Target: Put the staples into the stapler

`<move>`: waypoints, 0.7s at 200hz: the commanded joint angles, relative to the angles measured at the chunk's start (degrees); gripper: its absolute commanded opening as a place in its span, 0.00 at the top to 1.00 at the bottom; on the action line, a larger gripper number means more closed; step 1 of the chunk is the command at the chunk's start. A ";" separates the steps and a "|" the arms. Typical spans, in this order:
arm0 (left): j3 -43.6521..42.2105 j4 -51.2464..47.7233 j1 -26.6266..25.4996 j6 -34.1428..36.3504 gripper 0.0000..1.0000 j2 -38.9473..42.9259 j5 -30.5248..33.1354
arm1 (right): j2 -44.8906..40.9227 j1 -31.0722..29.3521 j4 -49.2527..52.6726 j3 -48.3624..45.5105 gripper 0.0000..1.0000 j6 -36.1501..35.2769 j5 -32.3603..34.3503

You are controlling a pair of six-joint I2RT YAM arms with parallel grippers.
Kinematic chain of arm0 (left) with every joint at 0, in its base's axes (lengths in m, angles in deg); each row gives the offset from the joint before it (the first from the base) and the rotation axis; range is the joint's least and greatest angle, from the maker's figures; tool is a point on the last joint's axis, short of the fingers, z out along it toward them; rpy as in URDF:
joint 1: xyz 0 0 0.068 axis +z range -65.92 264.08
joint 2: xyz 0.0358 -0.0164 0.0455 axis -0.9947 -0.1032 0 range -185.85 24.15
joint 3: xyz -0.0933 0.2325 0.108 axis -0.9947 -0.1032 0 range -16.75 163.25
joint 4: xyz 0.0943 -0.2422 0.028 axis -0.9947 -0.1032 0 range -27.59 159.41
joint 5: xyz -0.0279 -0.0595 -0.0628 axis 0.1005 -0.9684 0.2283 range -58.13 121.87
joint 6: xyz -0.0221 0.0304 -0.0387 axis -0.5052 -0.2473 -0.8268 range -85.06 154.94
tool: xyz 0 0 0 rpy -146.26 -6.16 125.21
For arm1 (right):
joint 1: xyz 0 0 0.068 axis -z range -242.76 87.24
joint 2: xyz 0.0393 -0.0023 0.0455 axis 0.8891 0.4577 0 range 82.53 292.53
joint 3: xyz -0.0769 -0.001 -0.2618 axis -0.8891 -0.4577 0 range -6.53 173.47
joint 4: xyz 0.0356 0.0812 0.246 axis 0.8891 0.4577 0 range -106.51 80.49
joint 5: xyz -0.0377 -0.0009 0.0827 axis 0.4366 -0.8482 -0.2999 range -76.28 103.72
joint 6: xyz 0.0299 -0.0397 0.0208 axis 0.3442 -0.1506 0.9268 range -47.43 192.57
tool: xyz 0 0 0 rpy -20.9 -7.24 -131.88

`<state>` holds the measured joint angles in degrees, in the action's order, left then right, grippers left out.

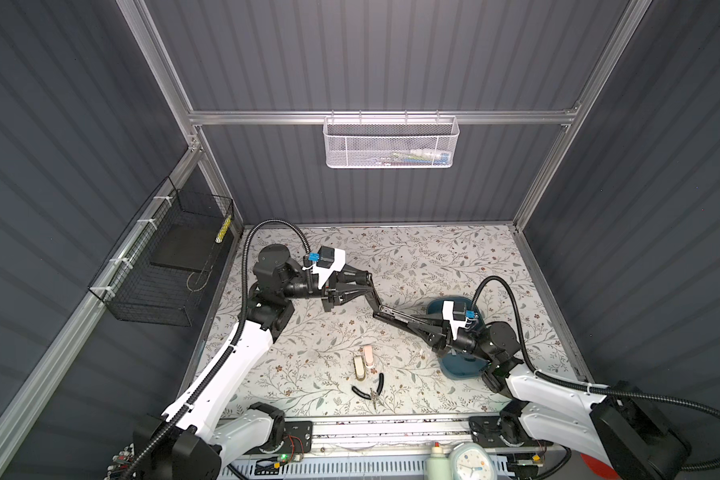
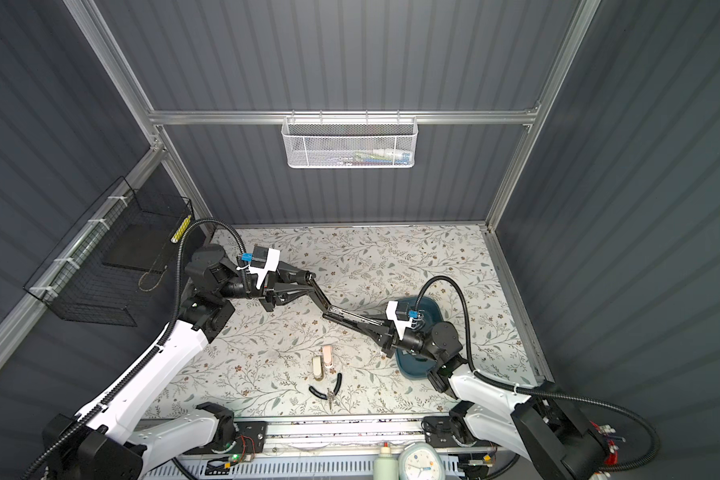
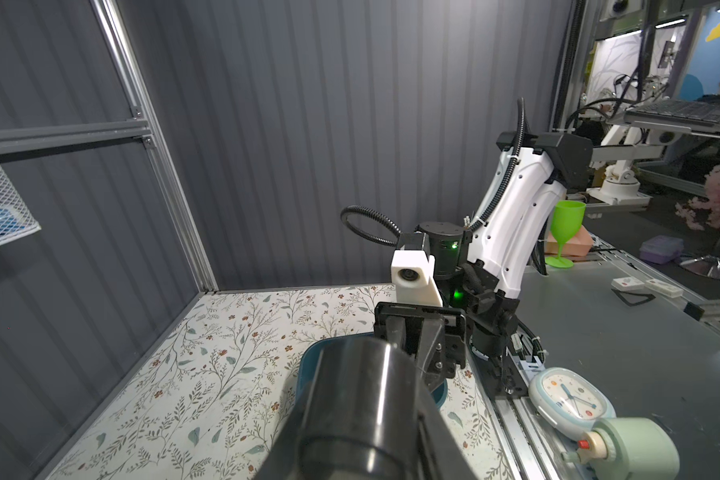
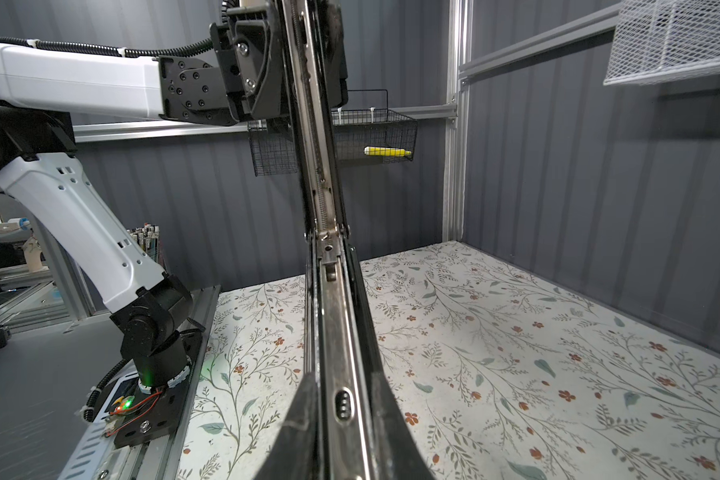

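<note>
The black stapler (image 1: pixel 395 316) (image 2: pixel 341 312) hangs open in a wide V above the middle of the floral table, with both grippers on it. My left gripper (image 1: pixel 366 279) (image 2: pixel 308 277) is shut on the end of its upper arm. My right gripper (image 1: pixel 416 326) (image 2: pixel 366 324) (image 4: pixel 346 419) is shut on the lower arm. In the right wrist view the silver channel of the stapler (image 4: pixel 337 332) runs up between the fingers (image 4: pixel 304 415) to the hinge. In the left wrist view the stapler's black end (image 3: pixel 362 395) fills the foreground. The staples do not show in any view.
A dark blue dish (image 1: pixel 462 368) (image 3: pixel 316 353) lies under the right arm. Near the front edge lie a beige and a pink small object (image 1: pixel 360 365) and black pliers (image 1: pixel 373 388). A black wire basket (image 1: pixel 163 270) hangs on the left wall, a white mesh basket (image 1: pixel 391 141) on the back.
</note>
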<state>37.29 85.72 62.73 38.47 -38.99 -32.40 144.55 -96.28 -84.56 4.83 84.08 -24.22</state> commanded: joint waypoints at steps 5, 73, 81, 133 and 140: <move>-5.01 14.04 1.57 -1.01 0.73 2.09 15.93 | -3.11 0.25 -8.06 0.31 1.00 5.78 3.42; -13.81 20.37 1.48 -10.67 0.52 4.73 27.26 | -3.19 0.24 -6.77 1.38 1.00 7.83 3.61; -14.13 19.67 1.49 -10.99 0.49 5.28 28.88 | -3.51 0.19 -5.63 1.63 1.00 7.69 3.98; -17.48 20.27 1.49 -14.31 0.26 7.73 33.68 | -4.01 -1.19 2.15 3.99 1.00 5.51 7.78; -17.57 19.15 1.49 -14.60 0.22 8.00 35.14 | -4.01 -1.67 3.33 4.39 1.00 5.10 8.65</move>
<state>20.46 105.20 64.00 25.24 -32.52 -2.87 141.68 -96.70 -80.60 5.96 90.15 -19.10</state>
